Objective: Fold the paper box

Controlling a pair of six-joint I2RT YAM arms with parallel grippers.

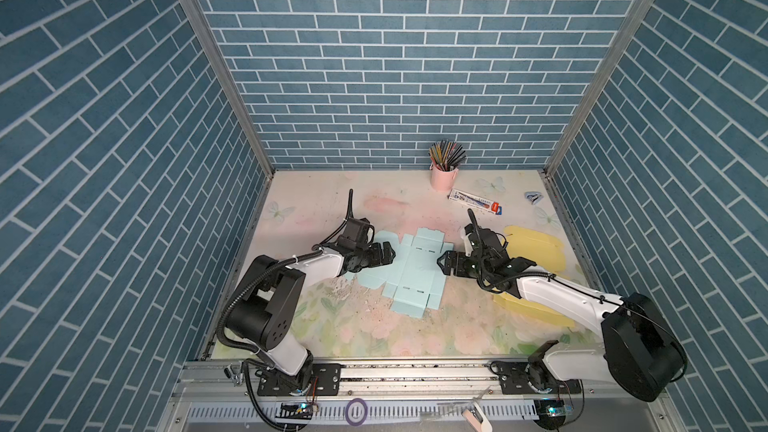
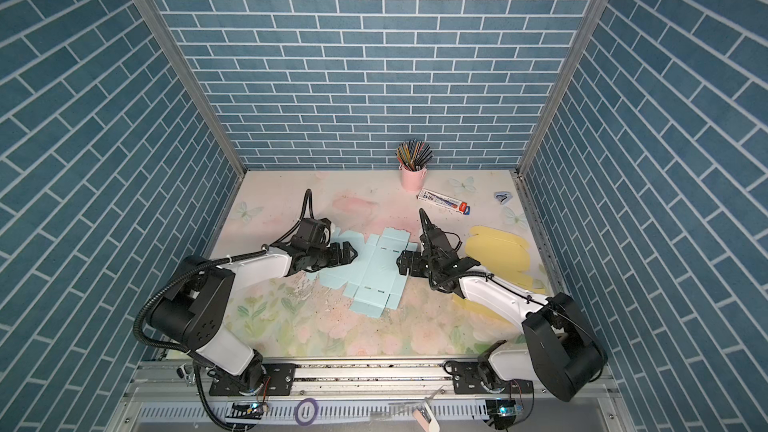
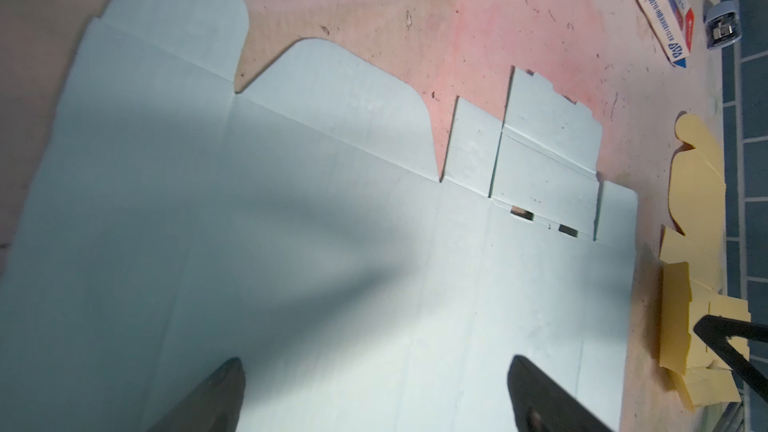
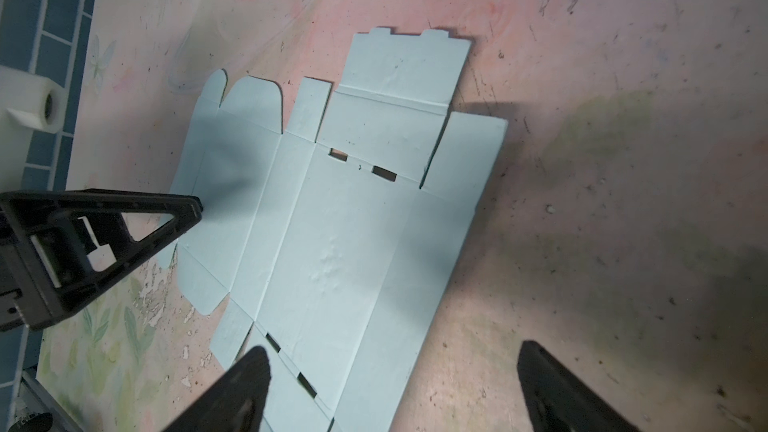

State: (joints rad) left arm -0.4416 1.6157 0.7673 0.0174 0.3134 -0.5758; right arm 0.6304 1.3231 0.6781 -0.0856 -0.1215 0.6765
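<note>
In both top views, the left gripper point(image 1: 390, 253) covers the left-hand flaps of the blue paper box blank point(image 1: 415, 272). In the left wrist view, the picture edge cuts off part of that blank, and only 2 blurred fingertips point(image 3: 220, 392) show. The right arm point(image 1: 557, 297) hides the middle of the yellow blank point(image 1: 536, 243). Print on the long carton point(image 1: 476, 201) is too small to read. The small blue-grey item point(image 1: 533, 198) by the right wall cannot be identified.

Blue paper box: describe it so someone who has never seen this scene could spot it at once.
Start at the floral tabletop inside the blue brick walls. Near its middle an unfolded paper box lies flat, with the left pincer and right pincer open at its sides. It is pale blue with slots, whereas the cutouts to its right are yellow.
</note>
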